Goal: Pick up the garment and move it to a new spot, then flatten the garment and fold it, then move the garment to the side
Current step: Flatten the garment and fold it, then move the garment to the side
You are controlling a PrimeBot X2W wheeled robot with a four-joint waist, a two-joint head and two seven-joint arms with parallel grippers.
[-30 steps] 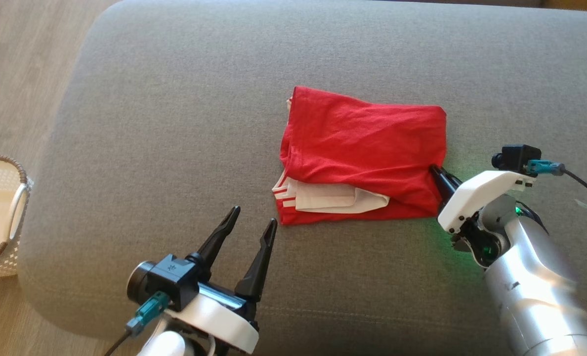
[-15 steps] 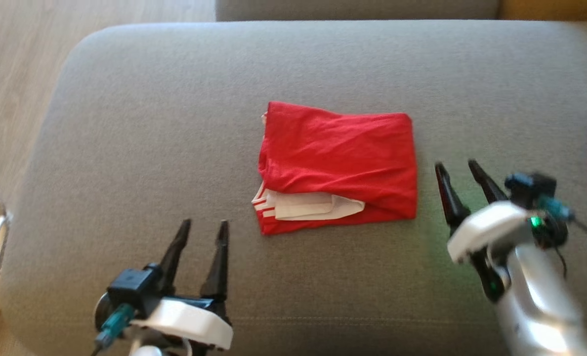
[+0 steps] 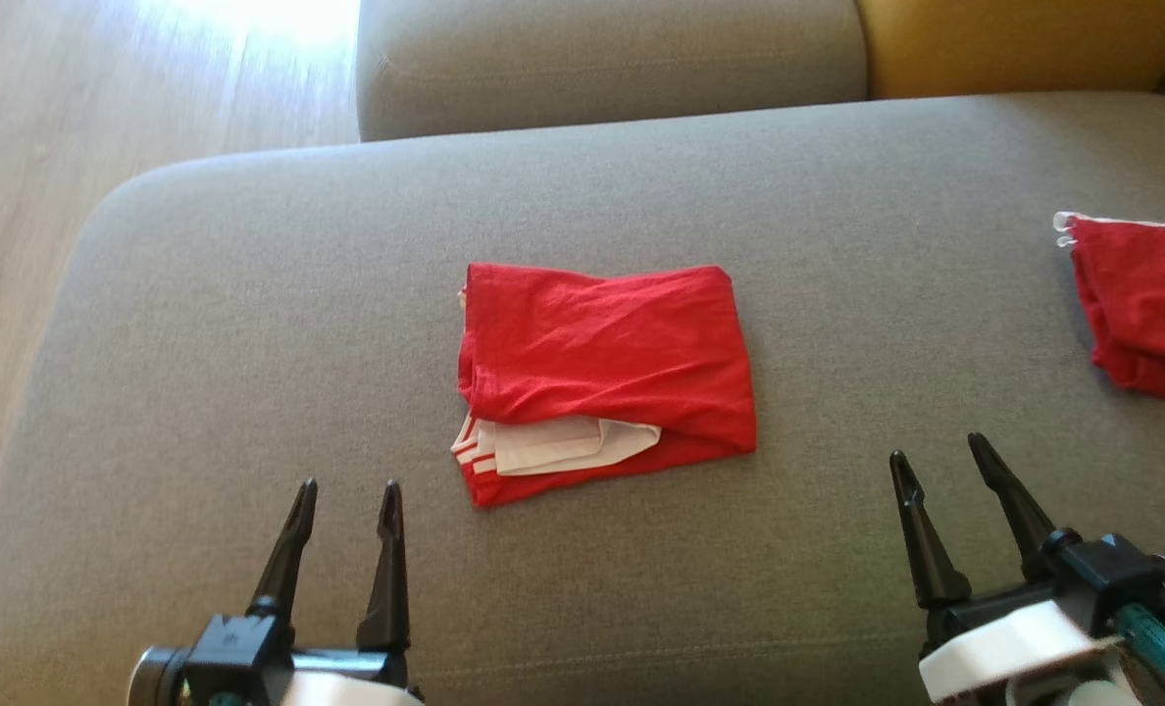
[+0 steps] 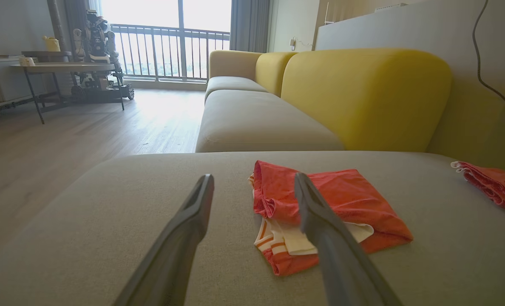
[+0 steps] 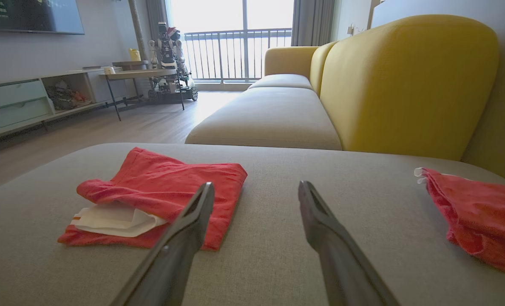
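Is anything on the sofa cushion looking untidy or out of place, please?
The folded red garment is slightly untidy: a white striped layer sticks out from under the fold along its near edge, toward the left. A second red garment lies rumpled at the far right.

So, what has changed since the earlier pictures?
The right gripper let go of the right corner of the folded red garment, opened and drew back toward the robot, clear of it. The whole head view also shifted. The left gripper stayed open and empty; the garment kept its fold on the grey cushion.
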